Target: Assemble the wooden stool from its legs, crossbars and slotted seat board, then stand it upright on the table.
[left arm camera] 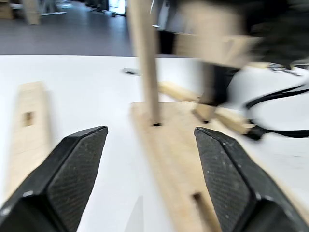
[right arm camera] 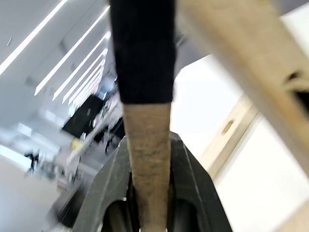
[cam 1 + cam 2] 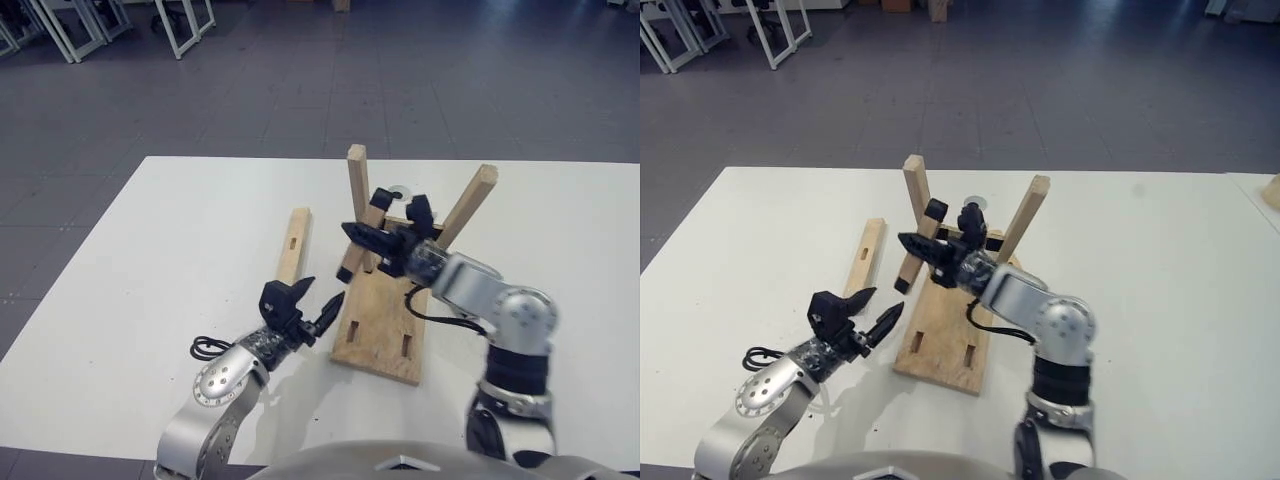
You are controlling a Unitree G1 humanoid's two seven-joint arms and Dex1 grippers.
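holding a crossbar (image 3: 352, 262) clamped by the two legs (image 3: 357, 185) standing in the board (image 3: 385, 330), the right gripper (image 3: 368, 243) likely lines it up with their slots. left gripper (image 3: 318, 298) hangs wide open beside the flat board, probably to steady it.

Two upright legs (image 3: 356, 180), one loose leg (image 3: 293, 245), one seat board (image 3: 383, 335)

Desk (image 3: 170, 260) left of loose leg (image 3: 293, 245): open, wide approach. Narrow lane btwn loose leg & seat board (image 3: 385, 340), w/ left gripper (image 3: 322, 292) in it, jaws apart. Board's far end blocked: left upright leg (image 3: 357, 180), right upright leg (image 3: 468, 205), plus right gripper (image 3: 383, 228) clamped on bar (image 3: 352, 262) btwn them. Board's near end bare. Desk right of board open.
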